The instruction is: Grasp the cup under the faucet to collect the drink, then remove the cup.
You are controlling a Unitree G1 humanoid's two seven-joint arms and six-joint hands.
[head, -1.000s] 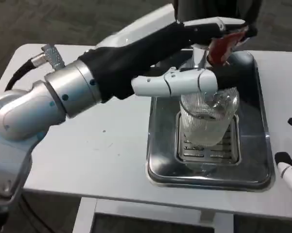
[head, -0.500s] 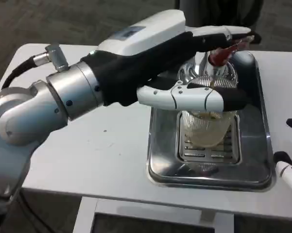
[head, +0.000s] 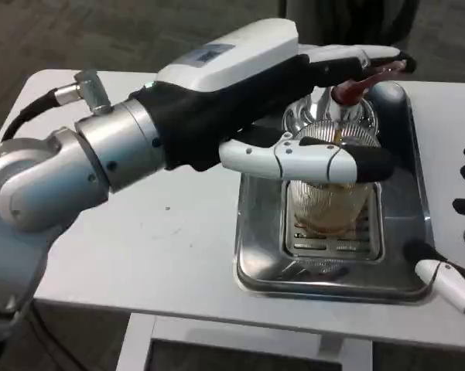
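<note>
cup, a ribbed clear tumbler, is standing upright on the slotted grate of a steel drip tray right of centre in the frame, and amber drink is sitting in its lower half while its rim is lying under the faucet, whose red-tipped lever is showing at the upper right. left hand is reaching in from the left of the frame across the tray, its white back lying above the cup and one long white and black finger lying across the near side of the cup just below the rim; the hand is working the faucet's lever, with further fingers stretching past the cup toward the faucet at the top of the frame. its silver forearm is filling the left of the frame, a cable fitting jutting from it at the upper left. right hand is sitting at the right edge of the frame, well apart from the cup, with black fingertips showing at mid right and a white and black finger lying near the tray's lower right corner; whether that hand is open or closed cannot be told from here. white table is carrying the tray, and dark carpet is showing beyond its far edge at the top
</note>
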